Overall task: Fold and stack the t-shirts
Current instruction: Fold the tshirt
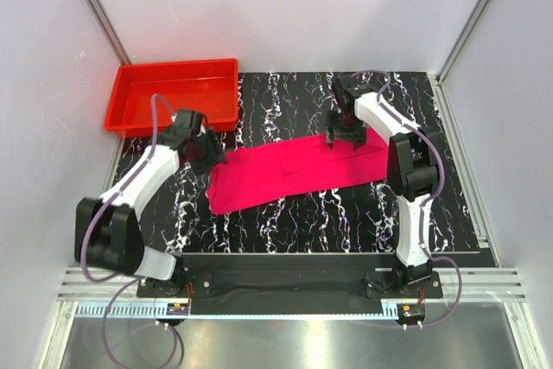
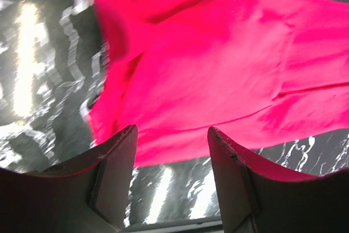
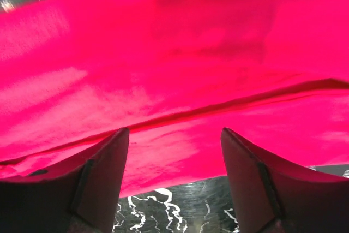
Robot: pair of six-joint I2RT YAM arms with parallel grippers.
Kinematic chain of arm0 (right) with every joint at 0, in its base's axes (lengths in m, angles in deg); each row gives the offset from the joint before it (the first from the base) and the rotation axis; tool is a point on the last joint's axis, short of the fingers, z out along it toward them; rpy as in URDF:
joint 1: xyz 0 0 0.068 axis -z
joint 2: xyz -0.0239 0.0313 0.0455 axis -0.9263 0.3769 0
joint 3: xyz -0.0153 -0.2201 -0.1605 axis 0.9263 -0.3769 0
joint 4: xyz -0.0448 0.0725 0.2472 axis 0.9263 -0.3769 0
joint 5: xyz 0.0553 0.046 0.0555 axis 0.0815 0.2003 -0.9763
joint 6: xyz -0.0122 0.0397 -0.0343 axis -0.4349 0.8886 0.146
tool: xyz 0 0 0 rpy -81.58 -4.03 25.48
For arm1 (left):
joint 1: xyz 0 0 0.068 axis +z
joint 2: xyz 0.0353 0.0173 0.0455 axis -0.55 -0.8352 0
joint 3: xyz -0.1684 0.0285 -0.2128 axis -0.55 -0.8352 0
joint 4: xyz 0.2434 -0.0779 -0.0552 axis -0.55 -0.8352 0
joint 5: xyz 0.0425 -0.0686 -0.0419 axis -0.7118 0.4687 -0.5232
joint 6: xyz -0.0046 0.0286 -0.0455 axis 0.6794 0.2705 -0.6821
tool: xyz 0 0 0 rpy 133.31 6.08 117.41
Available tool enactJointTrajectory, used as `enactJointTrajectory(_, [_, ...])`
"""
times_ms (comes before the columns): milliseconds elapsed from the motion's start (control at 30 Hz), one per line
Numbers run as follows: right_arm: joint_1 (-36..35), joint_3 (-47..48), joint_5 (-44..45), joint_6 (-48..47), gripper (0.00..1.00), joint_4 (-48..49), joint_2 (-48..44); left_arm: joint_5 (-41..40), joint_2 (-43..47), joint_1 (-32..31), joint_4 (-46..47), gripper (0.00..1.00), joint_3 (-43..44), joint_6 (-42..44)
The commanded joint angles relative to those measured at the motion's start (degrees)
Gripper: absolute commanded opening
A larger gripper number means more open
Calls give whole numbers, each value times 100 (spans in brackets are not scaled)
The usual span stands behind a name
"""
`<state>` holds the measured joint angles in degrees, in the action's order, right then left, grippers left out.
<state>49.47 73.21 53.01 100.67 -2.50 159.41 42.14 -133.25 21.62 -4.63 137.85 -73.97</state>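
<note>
The magenta-pink t-shirt (image 1: 294,172) lies folded into a long band across the black marbled mat, slanting from lower left to upper right. My left gripper (image 1: 210,155) is open and empty just above the band's left end; the cloth fills the left wrist view (image 2: 218,64) ahead of the fingers (image 2: 117,156). My right gripper (image 1: 346,140) is open and empty over the band's far edge near its right end; the cloth (image 3: 174,69) with a fold seam fills the right wrist view beyond the fingers (image 3: 106,162).
A rigid red tray (image 1: 173,92) stands at the back left of the mat, just behind the left gripper. White walls close in both sides and the back. The mat (image 1: 302,222) shows in front of the shirt.
</note>
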Motion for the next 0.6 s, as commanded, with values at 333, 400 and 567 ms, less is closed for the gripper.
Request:
enactJointTrajectory(333, [512,1436,-99,-551,90,-353,924,-1926,-2283,-1452,-1217,68,2256,-1962])
enactJointTrajectory(400, [512,1437,-160,-507,90,-336,925,-2076,-2556,-1479,-1543,69,2511,-2042])
enactJointTrajectory(567, [503,1226,-424,-375,91,-291,697,-2499,-2373,-1445,-1282,63,2575,-1306])
